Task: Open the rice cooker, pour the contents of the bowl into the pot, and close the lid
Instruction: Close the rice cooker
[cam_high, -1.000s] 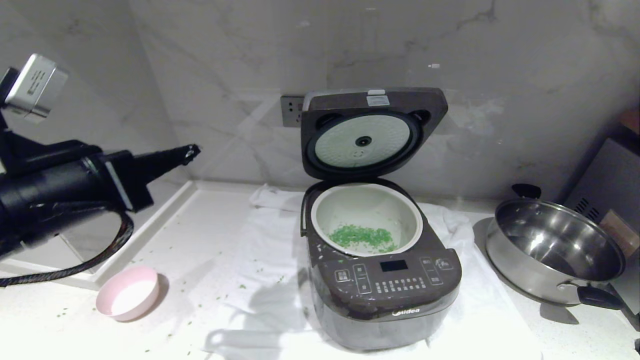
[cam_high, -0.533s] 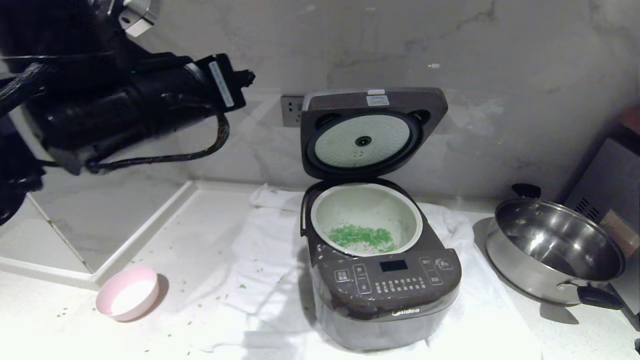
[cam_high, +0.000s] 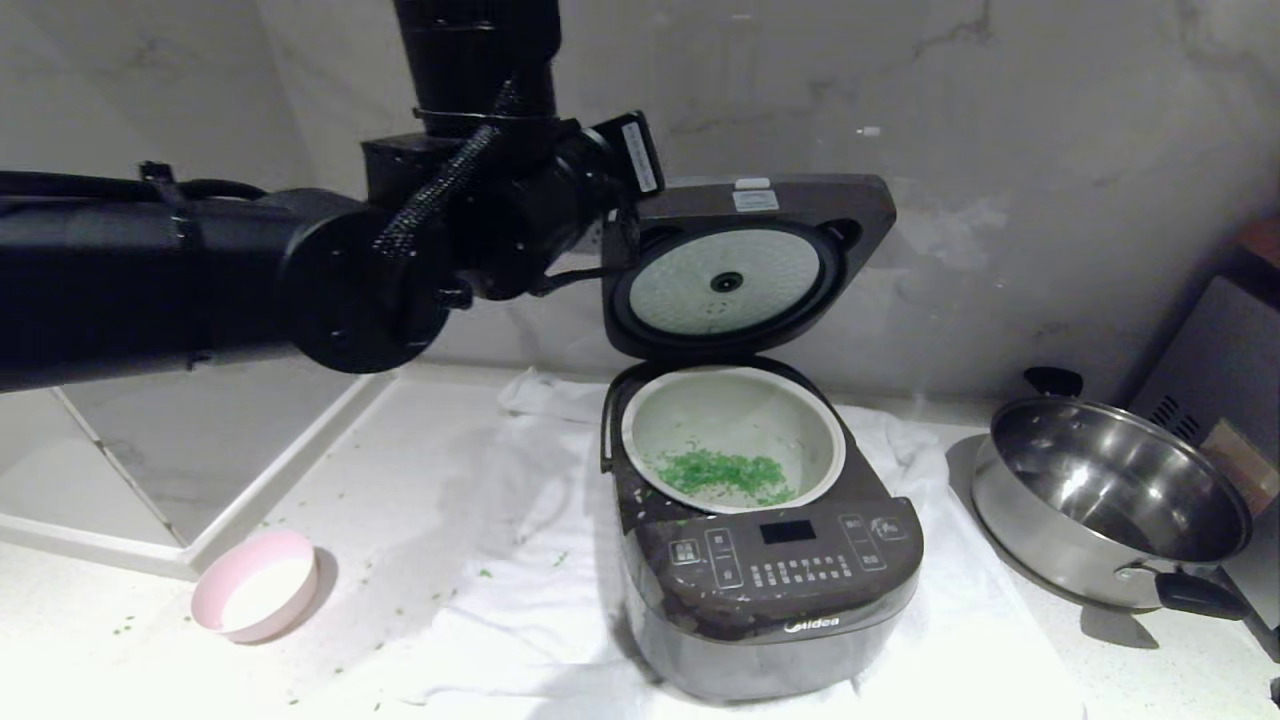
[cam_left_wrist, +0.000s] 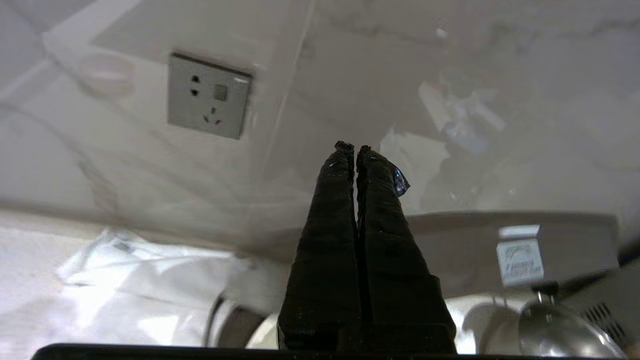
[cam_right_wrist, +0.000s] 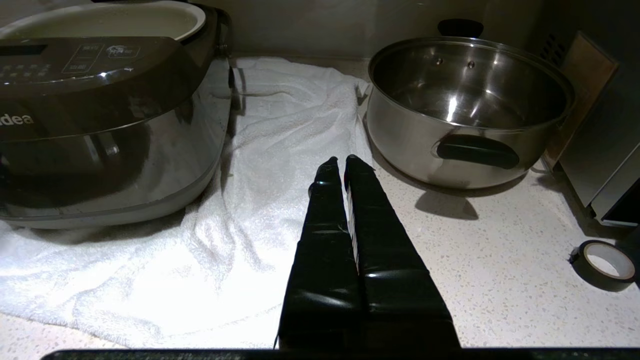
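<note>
The rice cooker (cam_high: 770, 590) stands on a white towel with its lid (cam_high: 745, 265) upright and open, silvery inner plate facing me. The pot (cam_high: 733, 420) holds the green chopped contents (cam_high: 725, 472). An empty pink bowl (cam_high: 257, 585) sits on the counter at the front left. My left arm (cam_high: 540, 200) reaches across to the lid's upper left corner. The left gripper (cam_left_wrist: 355, 147) is shut on nothing, pointing at the wall just above the lid's top edge (cam_left_wrist: 500, 235). Shut and empty too, the right gripper (cam_right_wrist: 339, 160) hangs low over the towel's edge.
A steel pan (cam_high: 1110, 500) with black handles stands right of the cooker, a dark appliance (cam_high: 1220, 370) behind it. A wall socket (cam_left_wrist: 209, 96) sits behind the lid's left side. A tape roll (cam_right_wrist: 602, 262) lies on the counter. Green bits are scattered around the bowl.
The left arm has swung up and to the right, from the left side of the counter to the lid's upper left corner. Bowl, cooker and lid have not moved.
</note>
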